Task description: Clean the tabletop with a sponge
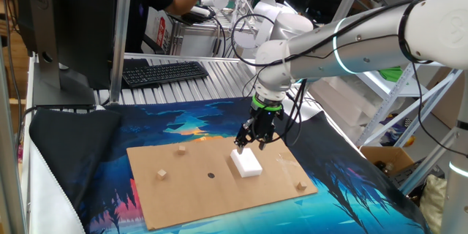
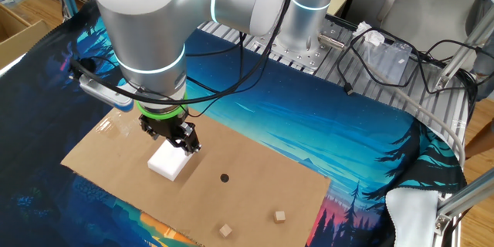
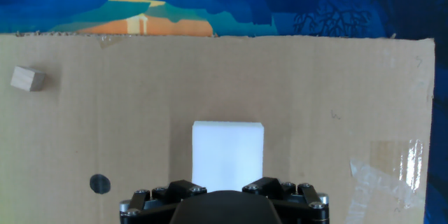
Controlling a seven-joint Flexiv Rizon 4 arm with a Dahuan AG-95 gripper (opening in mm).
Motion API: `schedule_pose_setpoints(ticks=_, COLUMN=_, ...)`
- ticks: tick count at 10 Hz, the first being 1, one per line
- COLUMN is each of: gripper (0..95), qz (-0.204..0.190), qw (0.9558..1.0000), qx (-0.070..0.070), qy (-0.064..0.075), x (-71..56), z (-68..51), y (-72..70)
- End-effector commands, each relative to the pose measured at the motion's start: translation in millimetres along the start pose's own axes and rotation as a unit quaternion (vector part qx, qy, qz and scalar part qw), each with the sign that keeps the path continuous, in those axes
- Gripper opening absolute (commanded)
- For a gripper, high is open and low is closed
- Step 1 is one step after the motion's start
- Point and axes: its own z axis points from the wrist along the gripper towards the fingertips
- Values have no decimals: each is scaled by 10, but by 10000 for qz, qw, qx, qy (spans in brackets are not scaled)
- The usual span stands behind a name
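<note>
The white sponge [image 1: 247,163] lies flat on the brown cardboard tabletop [image 1: 190,194], right of its small dark dot [image 1: 210,175]. My gripper [image 1: 252,145] points straight down over the sponge's far end, with its jaws spread apart and nothing held between them. I cannot tell whether the fingertips touch the foam. In the other fixed view the gripper [image 2: 177,142] hangs just above the sponge [image 2: 168,162]. In the hand view the sponge [image 3: 227,155] lies straight ahead of the black gripper body at the bottom edge, and the fingertips do not show.
Small tan wooden cubes lie on the board: two on its left part [image 1: 182,148] [image 1: 161,175] and one near its right corner [image 1: 300,186]. The blue printed mat [image 1: 351,190] lies under the board. A keyboard [image 1: 164,72] and a monitor stand at the back.
</note>
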Motion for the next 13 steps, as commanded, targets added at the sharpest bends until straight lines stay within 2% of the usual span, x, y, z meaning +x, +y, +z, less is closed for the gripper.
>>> schedule_pose_setpoints(ticks=1, gripper=760, qz=-13, qw=10000, qx=10, qy=14, x=2, z=-1, y=-1)
schedule_pose_setpoints(ticks=5, gripper=760, qz=103, qw=9999, qx=-17, qy=-4, x=2, z=-1, y=-1)
schedule_pose_setpoints(ticks=8, gripper=760, qz=148, qw=9999, qx=49, qy=21, x=2, z=-1, y=-1)
schedule_pose_setpoints(ticks=9, gripper=950, qz=145, qw=9999, qx=80, qy=21, x=2, z=-1, y=-1)
schedule_pose_setpoints(ticks=13, gripper=950, qz=216, qw=9997, qx=80, qy=21, x=-16, z=47, y=44)
